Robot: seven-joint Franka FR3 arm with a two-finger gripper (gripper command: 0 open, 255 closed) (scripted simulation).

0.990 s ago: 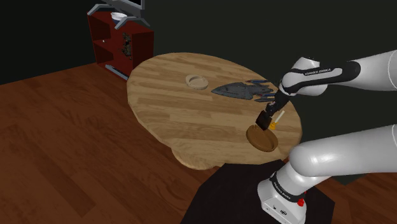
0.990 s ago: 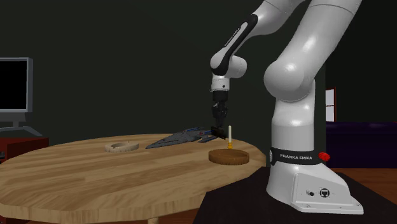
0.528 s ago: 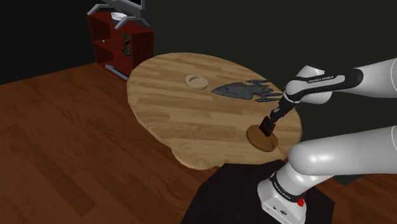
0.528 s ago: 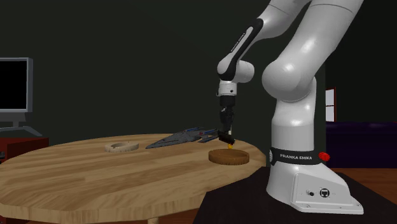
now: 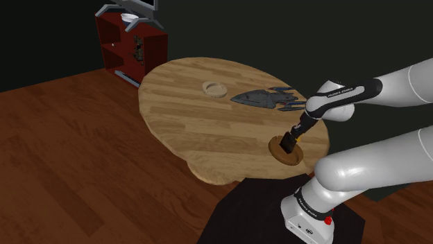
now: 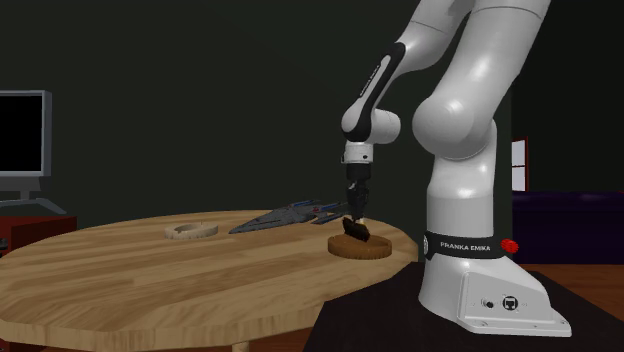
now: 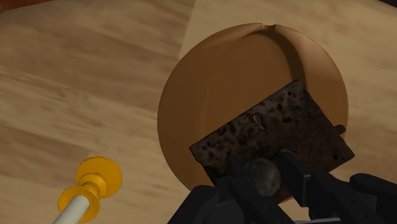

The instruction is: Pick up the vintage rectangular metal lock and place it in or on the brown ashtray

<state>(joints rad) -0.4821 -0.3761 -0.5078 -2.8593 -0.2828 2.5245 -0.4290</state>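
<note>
The lock (image 7: 273, 137) is a dark, rust-speckled rectangular plate with a round knob. My gripper (image 7: 261, 184) is shut on that knob, one black finger on each side. The plate hangs tilted just over the round brown ashtray (image 7: 216, 83); whether it touches the dish I cannot tell. From the shoulder view the gripper (image 5: 289, 139) reaches down onto the ashtray (image 5: 280, 151) near the table edge closest to the stand. In the second exterior view the lock (image 6: 355, 229) sits low over the ashtray (image 6: 360, 246) under the gripper (image 6: 356, 216).
A white candle in a yellow holder (image 7: 95, 184) stands on the wood right beside the ashtray. A grey spaceship-like model (image 5: 267, 99) and a pale ring (image 5: 214, 88) lie further in on the round wooden table (image 5: 187, 118). A red shelf (image 5: 132, 45) stands behind.
The gripper has come down and shifted from beside the candle to over the ashtray, carrying the lock with it. The lock now hangs low over the dish.
</note>
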